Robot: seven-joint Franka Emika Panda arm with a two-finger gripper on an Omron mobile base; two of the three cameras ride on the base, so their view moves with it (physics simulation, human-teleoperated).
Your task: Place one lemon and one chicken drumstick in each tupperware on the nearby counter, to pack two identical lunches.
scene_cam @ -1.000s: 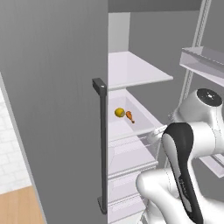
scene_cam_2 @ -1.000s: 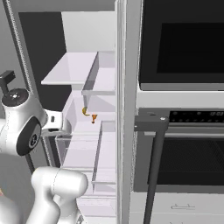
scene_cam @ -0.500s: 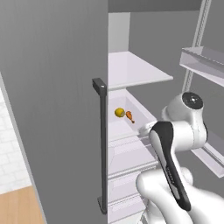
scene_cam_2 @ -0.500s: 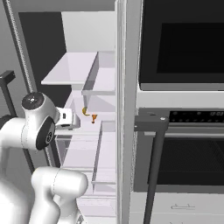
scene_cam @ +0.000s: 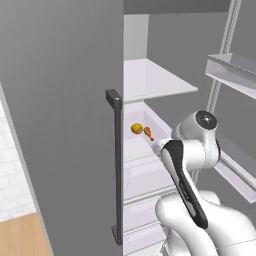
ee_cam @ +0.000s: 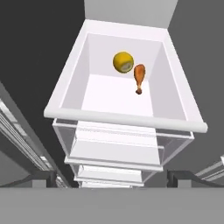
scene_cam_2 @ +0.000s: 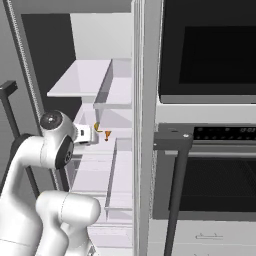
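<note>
A yellow lemon [ee_cam: 123, 62] and a brown chicken drumstick [ee_cam: 139, 76] lie side by side at the back of a white fridge bin [ee_cam: 127, 119]. My gripper [ee_cam: 112, 178] hangs open in front of and above the bin's front rim, holding nothing. From the left base view the lemon [scene_cam: 136, 128] and drumstick [scene_cam: 149, 132] lie just beyond my hand, which the arm mostly hides. From the right, the gripper [scene_cam_2: 94, 134] points at the drumstick [scene_cam_2: 107, 134]. The tupperware is out of view.
The open grey fridge door with its dark handle [scene_cam: 116, 165] stands left of the arm. A glass shelf [scene_cam: 155, 80] hangs above the bin, and door racks [scene_cam: 235, 70] are at right. Wall ovens [scene_cam_2: 210, 50] stand to the right of the fridge. A patch of light-brown wood [scene_cam: 20, 235], perhaps the counter, shows lower left.
The arm has swung forward and folded, carrying the hand closer to the bin with the lemon and drumstick. The jaws have stayed open.
</note>
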